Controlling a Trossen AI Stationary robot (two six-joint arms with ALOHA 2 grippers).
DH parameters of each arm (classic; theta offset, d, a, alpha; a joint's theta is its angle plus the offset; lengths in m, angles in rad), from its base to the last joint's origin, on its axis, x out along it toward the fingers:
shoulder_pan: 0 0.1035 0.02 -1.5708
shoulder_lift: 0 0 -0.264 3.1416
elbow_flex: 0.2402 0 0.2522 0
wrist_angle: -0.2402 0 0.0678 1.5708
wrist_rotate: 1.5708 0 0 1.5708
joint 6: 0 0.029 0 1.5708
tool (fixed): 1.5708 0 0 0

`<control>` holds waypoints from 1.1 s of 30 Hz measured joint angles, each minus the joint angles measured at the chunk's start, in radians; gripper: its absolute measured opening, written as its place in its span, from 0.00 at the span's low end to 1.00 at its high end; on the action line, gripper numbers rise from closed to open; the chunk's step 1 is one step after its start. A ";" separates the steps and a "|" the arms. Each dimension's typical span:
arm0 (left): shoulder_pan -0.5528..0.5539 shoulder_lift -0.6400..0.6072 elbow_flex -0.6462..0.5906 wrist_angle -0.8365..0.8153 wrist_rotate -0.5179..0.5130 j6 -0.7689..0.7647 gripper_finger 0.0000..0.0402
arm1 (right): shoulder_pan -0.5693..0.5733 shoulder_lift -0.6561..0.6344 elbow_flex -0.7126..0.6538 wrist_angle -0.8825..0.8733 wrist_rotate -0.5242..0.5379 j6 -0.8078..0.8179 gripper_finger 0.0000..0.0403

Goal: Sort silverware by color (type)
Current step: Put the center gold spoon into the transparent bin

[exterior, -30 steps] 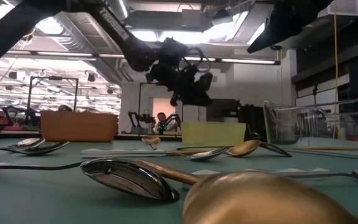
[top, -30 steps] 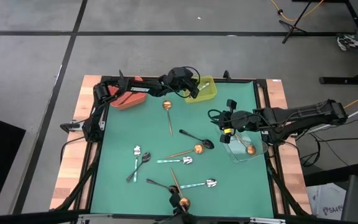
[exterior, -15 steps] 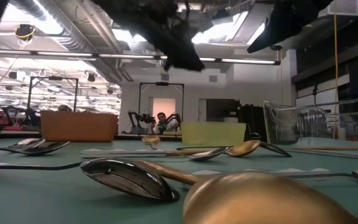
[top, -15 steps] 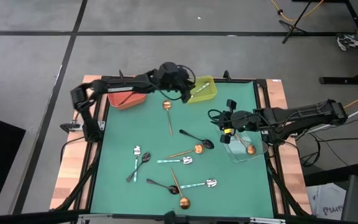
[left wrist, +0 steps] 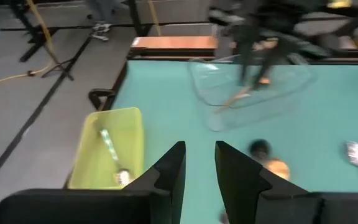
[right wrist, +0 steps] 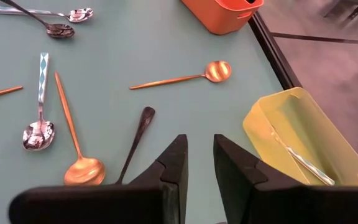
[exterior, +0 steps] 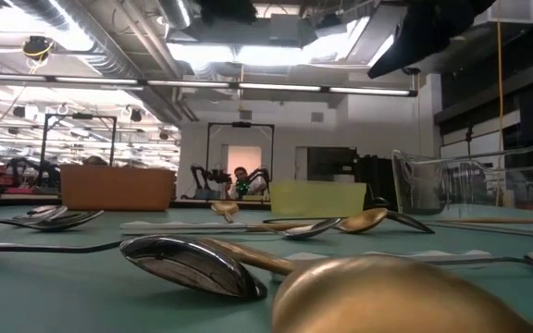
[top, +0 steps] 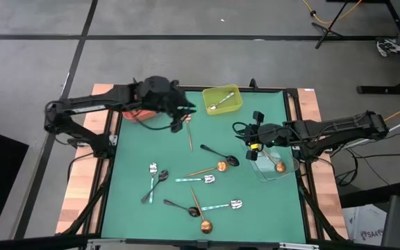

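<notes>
— Over the far left of the green table (top: 134, 208), what is the left gripper (top: 179, 118) doing?

— It is moving near the red bin (top: 139, 111), high above the bowl of a copper-gold spoon (top: 189, 133). Its fingers (left wrist: 166, 171) stand slightly apart with nothing between them.

— And the right gripper (top: 250, 142)?

— It waits at the right side, by the clear bin (top: 283, 172), which has a copper-gold spoon (top: 279, 167) inside. Its fingers (right wrist: 174, 163) have a narrow gap, nothing pinched.

— Where is the silverware?

— One silver spoon (top: 221, 103) lies in the yellow-green bin (top: 222, 94) at the far edge. The rest are scattered mid-table: a black spoon (top: 220, 153), another copper-gold spoon (top: 210, 167), silver spoons (top: 198, 180) and more toward the near edge.
</notes>
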State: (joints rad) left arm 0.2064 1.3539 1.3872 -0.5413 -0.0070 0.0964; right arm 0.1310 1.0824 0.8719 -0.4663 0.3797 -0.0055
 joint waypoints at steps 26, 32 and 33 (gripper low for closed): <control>-0.469 -0.073 -0.255 0.014 -0.222 -0.203 0.20 | 0.001 0.331 0.000 0.347 -0.321 0.057 0.17; -0.504 -0.073 -0.443 0.265 -0.221 -0.222 0.20 | 0.000 0.425 0.000 0.374 -0.382 0.053 0.17; -0.508 -0.072 -0.479 0.313 -0.221 -0.222 0.20 | 0.000 0.434 0.000 0.369 -0.395 0.052 0.17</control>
State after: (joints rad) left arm -0.3017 1.2816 0.9082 -0.2283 -0.2279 -0.1254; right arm 0.1314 1.5164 0.8719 -0.0972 -0.0149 0.0467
